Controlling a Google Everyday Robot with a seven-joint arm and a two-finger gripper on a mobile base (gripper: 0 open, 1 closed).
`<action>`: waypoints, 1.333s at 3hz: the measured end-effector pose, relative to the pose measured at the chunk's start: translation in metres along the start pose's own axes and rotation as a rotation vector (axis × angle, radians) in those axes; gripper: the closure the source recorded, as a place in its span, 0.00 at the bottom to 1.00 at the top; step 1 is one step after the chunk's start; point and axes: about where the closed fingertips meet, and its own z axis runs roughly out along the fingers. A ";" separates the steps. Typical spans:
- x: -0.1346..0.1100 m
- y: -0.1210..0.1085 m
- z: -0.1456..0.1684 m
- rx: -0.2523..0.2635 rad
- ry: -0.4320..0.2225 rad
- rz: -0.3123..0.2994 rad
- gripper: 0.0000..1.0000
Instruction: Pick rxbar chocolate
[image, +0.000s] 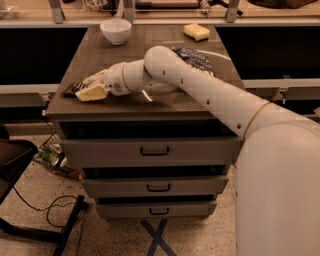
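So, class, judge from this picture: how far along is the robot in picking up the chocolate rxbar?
Done: the approach. The gripper sits at the rxbar chocolate near the front left corner of the cabinet top, away from the chip bag. In hand: the grasp, though a firm hold cannot be confirmed. Left: lifting, as the bar lies flat on the surface.
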 end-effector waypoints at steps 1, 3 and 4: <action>0.000 0.000 0.000 0.000 0.000 0.000 1.00; -0.060 -0.004 -0.042 0.012 0.010 -0.082 1.00; -0.142 -0.006 -0.093 0.040 0.025 -0.187 1.00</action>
